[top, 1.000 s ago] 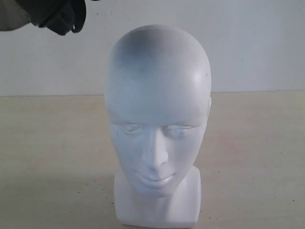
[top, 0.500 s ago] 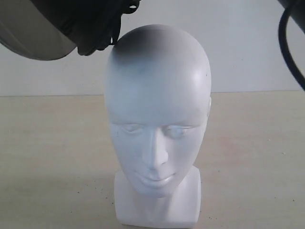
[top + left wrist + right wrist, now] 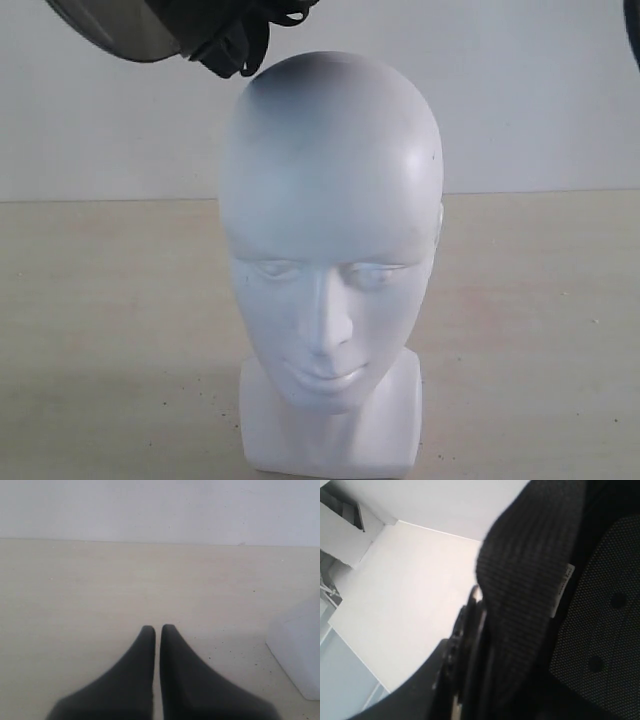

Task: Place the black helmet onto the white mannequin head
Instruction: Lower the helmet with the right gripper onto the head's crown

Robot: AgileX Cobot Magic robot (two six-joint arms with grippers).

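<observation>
Right side first: the black helmet [image 3: 215,22] is up in the air, at the top left corner of the exterior view. It sits above the white mannequin head [image 3: 330,220] and off to the side of the crown, not on it. I can see part of the smoky visor [image 3: 120,25] and the black straps [image 3: 238,55] hanging just off the top of the head, though I can't tell if they touch it. My right gripper [image 3: 470,645] is clamped partway closed on the helmet. Its camera is jammed up against the padding and mesh lining [image 3: 600,630], so the fingers are hard to make out. My left gripper [image 3: 157,628] is low over the counter [image 3: 100,300], with the fingers nearly together, just a thin slit between them, and nothing held. The head's square neck base [image 3: 297,650] is off to one side of it, not touching. The head itself stands upright on the counter, facing the exterior camera.
</observation>
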